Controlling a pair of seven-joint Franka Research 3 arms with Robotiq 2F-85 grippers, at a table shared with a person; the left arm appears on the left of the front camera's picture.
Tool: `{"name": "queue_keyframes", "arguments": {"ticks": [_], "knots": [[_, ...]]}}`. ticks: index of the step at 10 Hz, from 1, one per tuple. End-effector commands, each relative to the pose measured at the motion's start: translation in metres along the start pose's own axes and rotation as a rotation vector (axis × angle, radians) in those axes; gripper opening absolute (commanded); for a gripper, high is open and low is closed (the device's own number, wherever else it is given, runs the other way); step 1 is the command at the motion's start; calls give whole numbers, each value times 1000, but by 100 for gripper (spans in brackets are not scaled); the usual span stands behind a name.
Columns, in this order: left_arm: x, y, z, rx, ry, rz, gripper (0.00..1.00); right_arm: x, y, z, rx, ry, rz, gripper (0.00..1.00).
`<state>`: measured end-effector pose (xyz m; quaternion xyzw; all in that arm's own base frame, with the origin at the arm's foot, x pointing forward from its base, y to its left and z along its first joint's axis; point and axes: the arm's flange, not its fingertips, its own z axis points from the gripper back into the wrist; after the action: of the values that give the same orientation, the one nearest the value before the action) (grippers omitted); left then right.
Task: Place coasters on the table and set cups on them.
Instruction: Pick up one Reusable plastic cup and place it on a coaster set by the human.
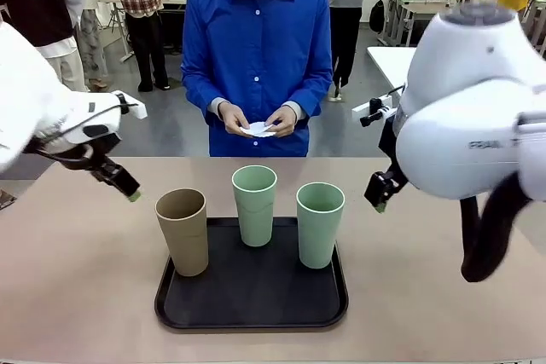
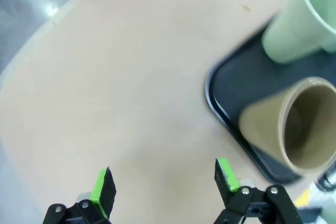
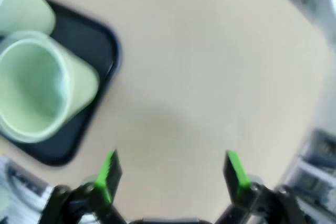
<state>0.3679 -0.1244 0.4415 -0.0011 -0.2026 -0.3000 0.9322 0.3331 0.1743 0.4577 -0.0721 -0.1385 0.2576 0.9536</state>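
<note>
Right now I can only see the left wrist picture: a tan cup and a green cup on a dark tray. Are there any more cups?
Observer: Yes. A third cup, mint green, stands at the right end of the tray in the front view.
Visitor: Where are the coasters, then?
Observer: None are on the table yet. The person on the far side holds the white paper coasters in both hands.
Visitor: Is the other claw carrying something?
Observer: No. The right gripper is open and empty, with bare table below it beside the tray.
</note>
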Motion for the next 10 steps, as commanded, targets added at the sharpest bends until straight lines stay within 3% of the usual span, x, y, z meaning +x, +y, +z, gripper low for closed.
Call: {"name": "queue_keyframes", "arguments": {"ticks": [1,3,4,9,10], "knots": [[-32,-20,56,-88,148,-36,100,-43,30,54,50,96,-50,100],[-48,-35,86,-93,149,-2,100,-72,36,54,69,131,-105,100],[-28,-17,49,-59,134,-23,100,-43,28,51,27,108,-24,100],[-31,-20,54,-68,142,-18,100,-48,31,56,38,117,-39,100],[-27,10,68,-244,100,35,100,-50,1,75,380,86,-213,100]]}}
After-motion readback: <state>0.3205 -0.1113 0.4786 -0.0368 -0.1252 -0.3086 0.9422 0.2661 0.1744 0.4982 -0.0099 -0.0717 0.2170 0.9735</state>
